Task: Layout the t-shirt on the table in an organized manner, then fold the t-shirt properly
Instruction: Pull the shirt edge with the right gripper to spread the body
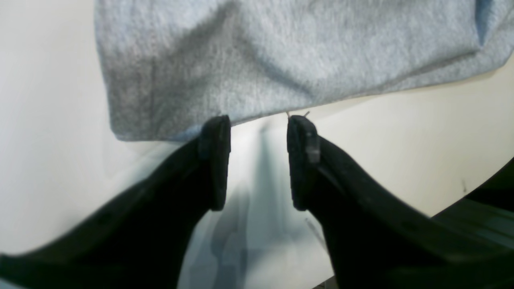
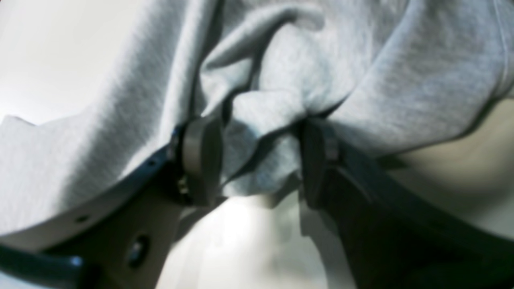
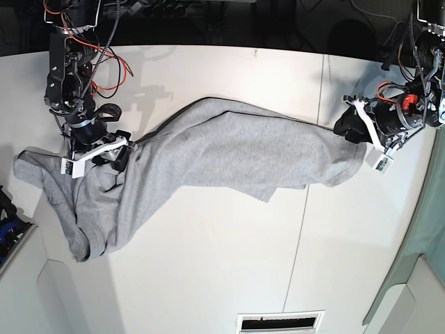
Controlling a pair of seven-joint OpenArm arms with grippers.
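The light grey t-shirt (image 3: 222,153) lies stretched and rumpled across the white table (image 3: 208,264), running from the left side to the right. In the base view my right gripper (image 3: 117,149) sits on the shirt's bunched left part. Up close, my right gripper (image 2: 261,124) has its jaws apart, with a thick fold of the t-shirt (image 2: 257,108) lying between them. My left gripper (image 3: 345,125) is at the shirt's right end. In the left wrist view my left gripper (image 1: 259,120) is open, and the edge of the t-shirt (image 1: 281,60) lies just past its fingertips with nothing between them.
A thin dark seam (image 3: 306,209) crosses the table right of centre. A slotted vent (image 3: 280,321) sits at the near edge. Loose red wires (image 3: 104,62) hang by the arm at the top left. The table's edge (image 1: 482,200) is close beside the left gripper.
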